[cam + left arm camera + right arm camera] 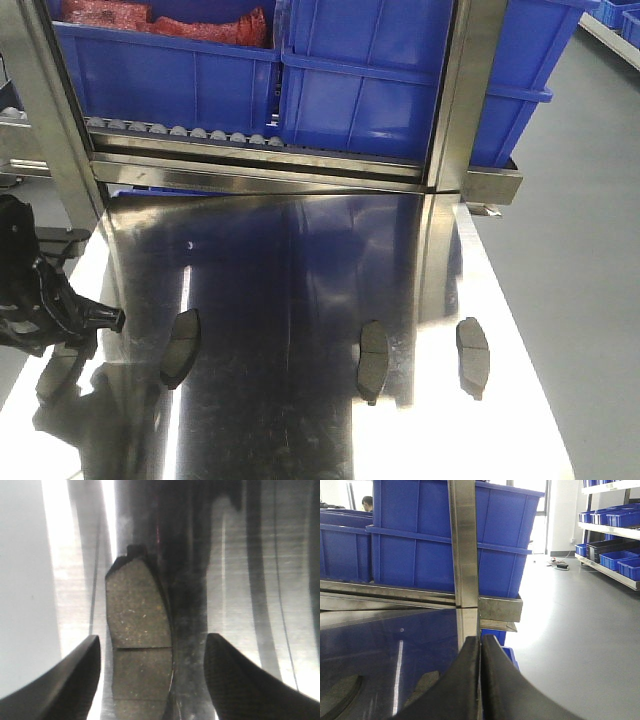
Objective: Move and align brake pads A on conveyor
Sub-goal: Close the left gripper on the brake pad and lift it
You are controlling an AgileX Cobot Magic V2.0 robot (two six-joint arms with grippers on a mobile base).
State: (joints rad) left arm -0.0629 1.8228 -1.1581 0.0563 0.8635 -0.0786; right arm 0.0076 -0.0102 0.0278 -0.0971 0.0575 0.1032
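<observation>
Three brake pads A lie lengthwise on the shiny steel tabletop point(300, 270): one at the left point(180, 346), one in the middle point(373, 360), one at the right point(473, 356). A further pad point(137, 610) lies flat on the steel just below my left gripper point(152, 639), which is open; the pad sits between the fingers, nearer the left one, and touches neither. That gripper point(95, 322) hangs at the table's left edge. My right gripper point(480, 645) is shut with nothing in it, held level and pointing forward. The conveyor is the steel surface the pads lie on.
A steel roller rack point(260, 165) with blue bins point(370, 80) closes off the back of the table. A steel upright point(465, 555) stands right ahead of the right gripper. Grey floor point(580, 250) lies beyond the table's right edge.
</observation>
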